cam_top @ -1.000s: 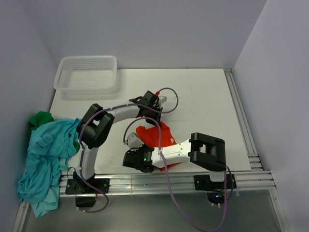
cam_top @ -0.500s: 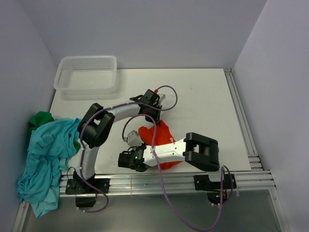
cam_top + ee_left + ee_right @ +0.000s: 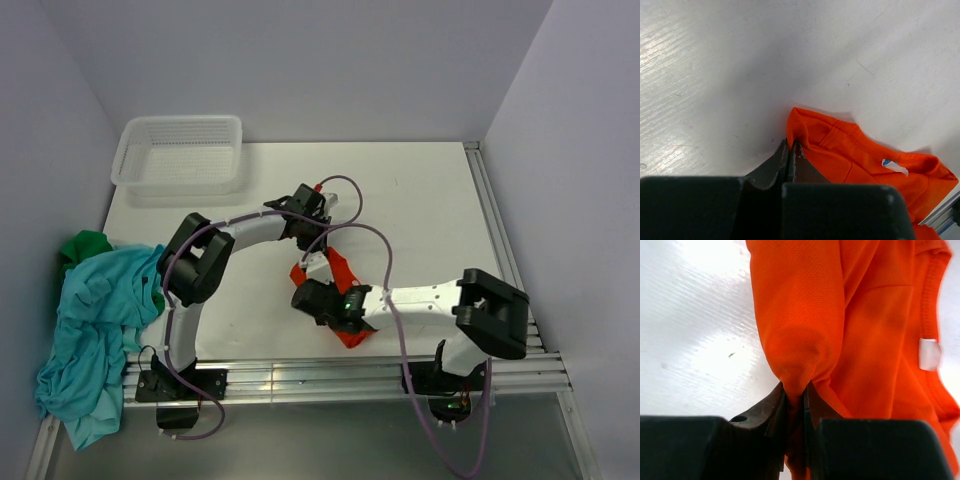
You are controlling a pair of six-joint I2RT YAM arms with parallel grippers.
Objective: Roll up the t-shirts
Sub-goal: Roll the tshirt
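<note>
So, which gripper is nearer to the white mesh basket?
Left. The left gripper pinches the orange t-shirt mid-table, on the side towards the basket in the far left corner. The right gripper grips the same shirt closer to the near edge.

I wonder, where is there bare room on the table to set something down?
Widest bare patch: the table right of the orange t-shirt, up to the right rail. Another lies right of the basket. Crowded: near centre, where left gripper and right gripper pinch it; left edge, draped by the teal t-shirt.

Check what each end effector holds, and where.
Both hold the orange t-shirt: left end effector on a fold beside the collar, right end effector on a bunched fold.
</note>
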